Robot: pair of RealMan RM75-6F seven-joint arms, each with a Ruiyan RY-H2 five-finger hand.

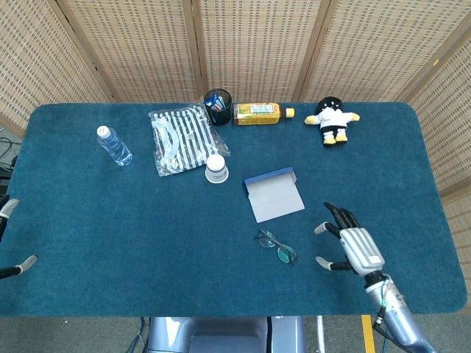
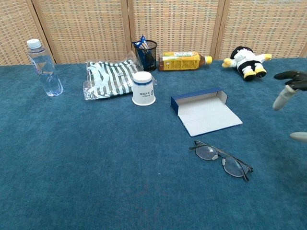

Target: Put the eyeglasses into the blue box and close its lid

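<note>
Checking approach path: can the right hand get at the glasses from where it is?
Probably yes. The right hand is open, beside the glasses with only bare blue cloth between them. The box lies further back, out of the way.

No readable text anywhere. The yellow bottle (image 2: 183, 61) lying at the back has a printed label, the characters too small to make out. The white cup (image 2: 143, 88) carries a blue band and perhaps a small logo below it, illegible. The water bottle (image 2: 44, 68) shows some label print, too small to read.
</note>
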